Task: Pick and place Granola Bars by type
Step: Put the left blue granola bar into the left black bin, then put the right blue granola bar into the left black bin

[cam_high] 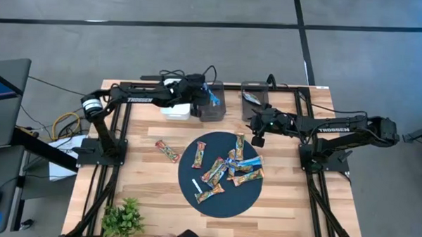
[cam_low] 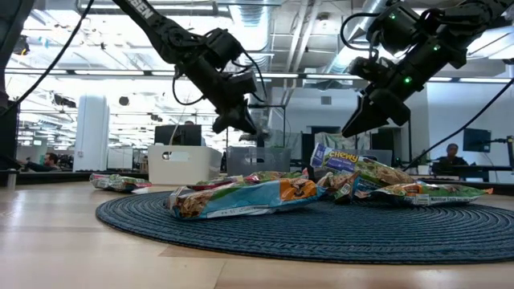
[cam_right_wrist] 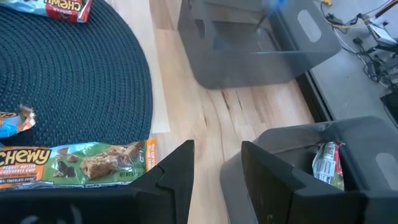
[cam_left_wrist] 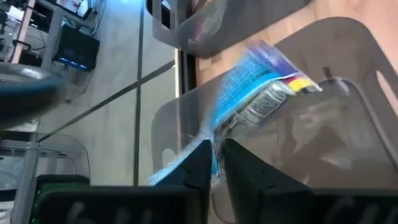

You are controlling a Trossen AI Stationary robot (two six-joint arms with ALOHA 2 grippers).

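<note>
High view shows two clear grey bins side by side at the far edge of the wooden worktop (cam_high: 138, 179). The left bin (cam_high: 213, 104) has the left gripper (cam_high: 210, 92) hanging over it, fingers pinched on a blue-wrapped granola bar (cam_high: 212, 96). In the left wrist view that bar (cam_left_wrist: 249, 93) is clamped at one end between the two dark fingers (cam_left_wrist: 193, 168) and dangles above the bin's open mouth (cam_left_wrist: 348, 124); what lies on the bin floor beneath it is too blurred to tell. The right bin (cam_high: 254, 97) holds one bar in a reddish and silver wrapper (cam_right_wrist: 328, 163), lying against the inner wall as the right wrist view has it.

A white box (cam_high: 175, 109) sits just beside the left bin.

The right gripper (cam_high: 258, 138) hovers between the right bin and the round dark woven mat (cam_high: 194, 195), its fingers (cam_right_wrist: 180, 168) spread apart with nothing between them. In the low view it hangs well above the mat (cam_low: 305, 233).

Most of the granola bars (cam_high: 234, 165) lie on the mat in a loose heap, orange-brown, reddish and blue wrappers overlapping on the right half, with one more bar (cam_high: 198, 155) near the mat's left rim and a thin white stick (cam_high: 196, 185) beside the pile. One orange-brown bar (cam_high: 167, 151) lies alone on the bare wood, left of the mat. A small green plant (cam_high: 123, 217) stands at the near left corner.
</note>
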